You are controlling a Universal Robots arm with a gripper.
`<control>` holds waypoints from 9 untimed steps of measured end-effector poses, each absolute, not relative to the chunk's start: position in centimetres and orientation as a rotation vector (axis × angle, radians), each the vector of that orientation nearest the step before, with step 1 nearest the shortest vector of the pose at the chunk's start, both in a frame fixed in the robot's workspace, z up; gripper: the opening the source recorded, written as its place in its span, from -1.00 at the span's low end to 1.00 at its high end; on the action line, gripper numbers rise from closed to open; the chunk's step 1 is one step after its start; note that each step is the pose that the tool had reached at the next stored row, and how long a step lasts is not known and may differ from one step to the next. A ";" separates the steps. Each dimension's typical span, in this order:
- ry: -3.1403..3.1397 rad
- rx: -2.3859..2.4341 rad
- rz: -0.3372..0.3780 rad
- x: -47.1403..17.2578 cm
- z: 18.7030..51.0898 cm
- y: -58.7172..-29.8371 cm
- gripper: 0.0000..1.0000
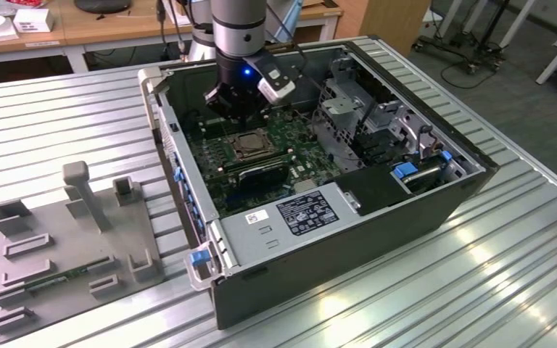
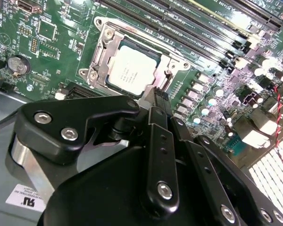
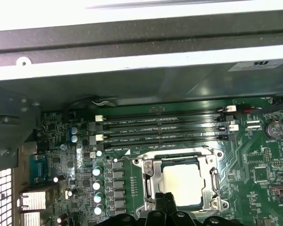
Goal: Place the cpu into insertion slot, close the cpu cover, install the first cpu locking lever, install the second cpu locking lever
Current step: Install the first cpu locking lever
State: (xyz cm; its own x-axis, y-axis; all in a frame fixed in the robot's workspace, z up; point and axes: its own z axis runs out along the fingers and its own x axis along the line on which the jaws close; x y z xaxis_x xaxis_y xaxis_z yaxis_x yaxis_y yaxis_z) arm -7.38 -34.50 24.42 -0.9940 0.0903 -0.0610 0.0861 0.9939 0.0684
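The cpu (image 2: pixel 132 69) (image 3: pixel 181 179), a dull silver square, lies flat in the insertion slot (image 2: pixel 101 52) (image 3: pixel 148 176) on the green motherboard. The cpu cover (image 2: pixel 169 66) (image 3: pixel 211 178), a thin silvery frame, lies down around the chip's top. My gripper (image 2: pixel 155 96) (image 3: pixel 166 200) is shut with nothing between its black fingers, and its tip sits at the edge of the socket frame. In the exterior view, the arm reaches down into the open computer case, with the gripper (image 1: pixel 240 116) just behind the socket (image 1: pixel 246 143).
Long black memory slots (image 3: pixel 165 129) (image 2: pixel 179 28) run beside the socket. Case walls (image 1: pixel 177 145) enclose the board, with a drive cage (image 1: pixel 356 109) and a labelled metal box (image 1: pixel 298 214) inside. A grey fixture plate (image 1: pixel 66 239) lies at the exterior view's left.
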 end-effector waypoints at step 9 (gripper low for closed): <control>3.073 0.136 0.101 -7.4 25.5 -34.5 -0.79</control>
State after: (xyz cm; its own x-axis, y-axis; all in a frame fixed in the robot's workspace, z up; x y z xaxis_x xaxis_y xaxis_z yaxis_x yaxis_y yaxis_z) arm -7.38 -34.50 25.50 -0.9940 0.0904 -0.0610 0.0862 0.9939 0.0684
